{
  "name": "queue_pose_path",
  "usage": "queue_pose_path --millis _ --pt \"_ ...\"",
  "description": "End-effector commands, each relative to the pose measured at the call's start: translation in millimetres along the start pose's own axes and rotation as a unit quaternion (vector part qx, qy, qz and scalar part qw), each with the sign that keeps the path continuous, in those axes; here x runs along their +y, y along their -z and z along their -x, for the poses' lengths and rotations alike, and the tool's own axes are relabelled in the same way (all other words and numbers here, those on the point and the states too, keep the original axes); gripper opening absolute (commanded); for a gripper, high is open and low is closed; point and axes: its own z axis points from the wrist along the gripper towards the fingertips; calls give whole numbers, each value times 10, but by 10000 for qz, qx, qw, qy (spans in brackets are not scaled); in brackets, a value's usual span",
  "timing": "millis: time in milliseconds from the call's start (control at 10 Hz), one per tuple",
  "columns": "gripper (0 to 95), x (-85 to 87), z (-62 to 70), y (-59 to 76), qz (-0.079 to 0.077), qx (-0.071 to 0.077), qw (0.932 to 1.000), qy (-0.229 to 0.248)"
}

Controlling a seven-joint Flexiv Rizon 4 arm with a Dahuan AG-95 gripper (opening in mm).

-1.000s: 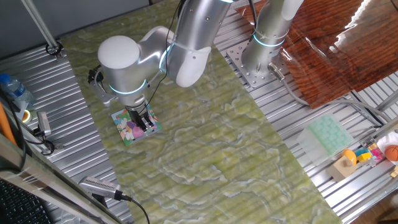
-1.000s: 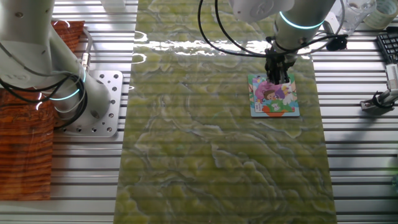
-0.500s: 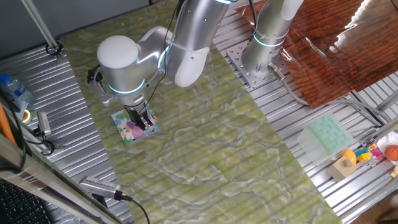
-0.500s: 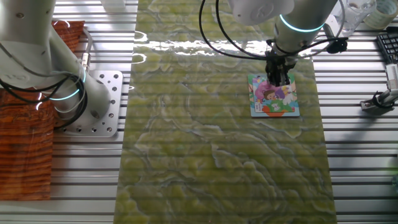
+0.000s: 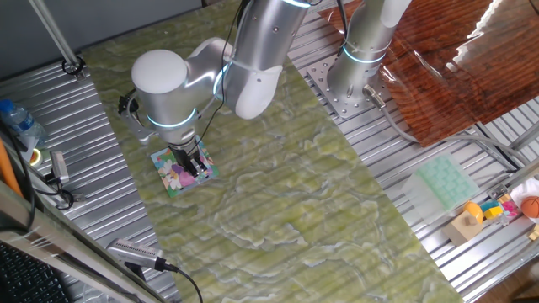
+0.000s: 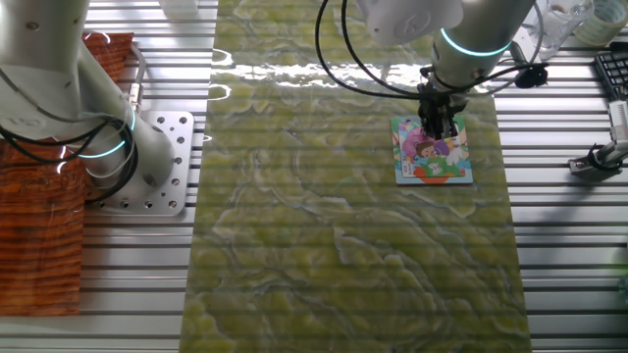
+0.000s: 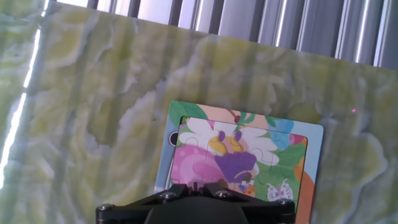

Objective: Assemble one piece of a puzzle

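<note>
Green marbled mat [image 5: 295, 194] covers the ribbed metal worktop [image 5: 472, 244]. Small square colourful cartoon puzzle [image 6: 432, 150] with blue edge lies near the mat's edge. Black two-finger gripper [image 6: 439, 126] stands on it; finger spacing cannot be determined. Pink-and-white piece discernible.

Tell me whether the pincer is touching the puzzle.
Cannot tell. Both fixed views show the pincer over the puzzle, hiding any contact; the hand view shows the fingertips only at its bottom edge.
</note>
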Motion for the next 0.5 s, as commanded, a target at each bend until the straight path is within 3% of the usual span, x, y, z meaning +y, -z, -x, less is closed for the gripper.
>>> queue_pose_path --millis 100,400,500 --pt "0 1 -8 3 9 -6 10000 -6" --pt "0 6 -5 62 27 24 10000 -24" --pt "0 17 -4 157 69 72 9999 -21"
